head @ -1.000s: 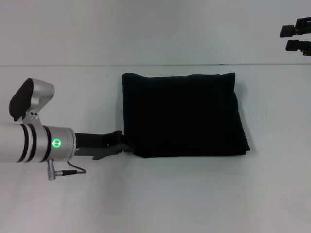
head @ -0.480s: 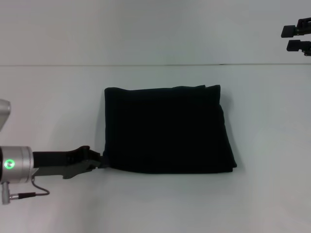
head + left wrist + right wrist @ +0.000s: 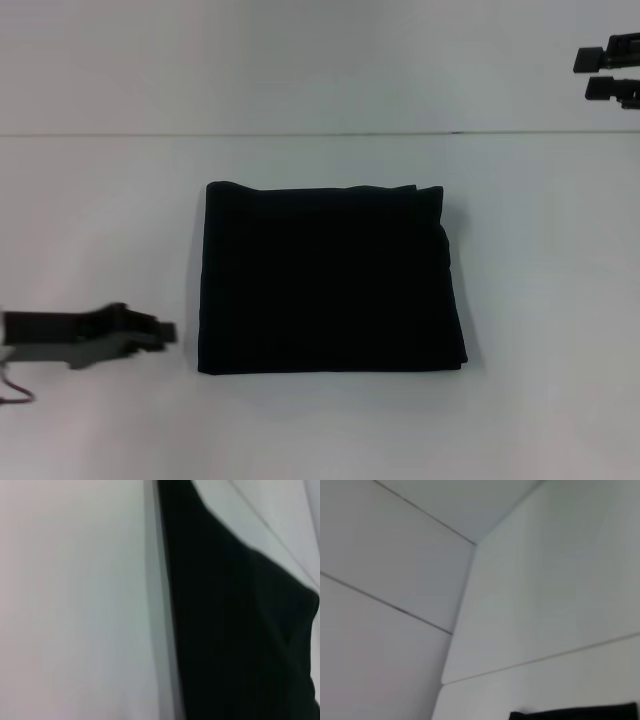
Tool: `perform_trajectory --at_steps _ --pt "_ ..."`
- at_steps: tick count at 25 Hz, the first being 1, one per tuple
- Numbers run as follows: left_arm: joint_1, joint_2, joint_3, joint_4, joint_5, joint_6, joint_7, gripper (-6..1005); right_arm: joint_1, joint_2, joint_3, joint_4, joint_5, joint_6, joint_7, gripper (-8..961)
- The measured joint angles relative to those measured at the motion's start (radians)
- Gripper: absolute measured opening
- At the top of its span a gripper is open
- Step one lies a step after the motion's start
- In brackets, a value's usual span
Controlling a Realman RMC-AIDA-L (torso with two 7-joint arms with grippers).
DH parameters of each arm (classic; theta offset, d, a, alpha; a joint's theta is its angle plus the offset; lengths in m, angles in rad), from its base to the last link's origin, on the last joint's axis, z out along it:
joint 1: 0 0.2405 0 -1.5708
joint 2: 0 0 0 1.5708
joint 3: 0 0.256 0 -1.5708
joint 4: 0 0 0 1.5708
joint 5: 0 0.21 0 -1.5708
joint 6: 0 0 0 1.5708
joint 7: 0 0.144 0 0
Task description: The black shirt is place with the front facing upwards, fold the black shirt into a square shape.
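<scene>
1. One gripper sits nearest the robot: the left gripper (image 3: 150,332), low at the near left of the white table (image 3: 320,430). It lies just beside the near left corner of the black shirt (image 3: 328,278), with a bare strip of table between the two. Whether its fingers are apart or together cannot be told from the head view, and the left wrist view shows none of them. It clamps nothing that can be seen.
2. Next comes the shirt itself, lying flat in the middle of the table as a compact, nearly square block. Its left edge is straight, the near edge is even, and the layers show slightly uneven along the right side and far right corner. Neither the front print nor the neck label is visible. The left wrist view shows the shirt's edge (image 3: 240,630) against bare table, with nothing touching it.
3. Farthest off, the right gripper (image 3: 608,75) is parked at the far right, well apart from the shirt, fingers spread with a gap between them and holding nothing.
4. Judged from this layout, the folding looks essentially done. At most, the ragged right edge could be tidied.
</scene>
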Motion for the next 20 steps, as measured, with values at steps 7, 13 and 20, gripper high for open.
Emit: perform_trajectory --at_steps 7,13,20 --pt "0.019 0.039 -0.284 0.072 -0.070 0.268 0.334 179 -0.045 0.026 -0.035 -0.054 0.012 -0.062 -0.391 606" --pt "-0.057 0.028 -0.183 0.048 -0.084 0.254 0.567 607 -0.145 0.109 -0.035 -0.095 -0.002 -0.043 -0.754 718" --pt "-0.159 0.008 0.004 0.026 -0.080 0.157 0.637 802 -0.216 0.244 -0.057 -0.117 -0.005 -0.026 -1.097 771"
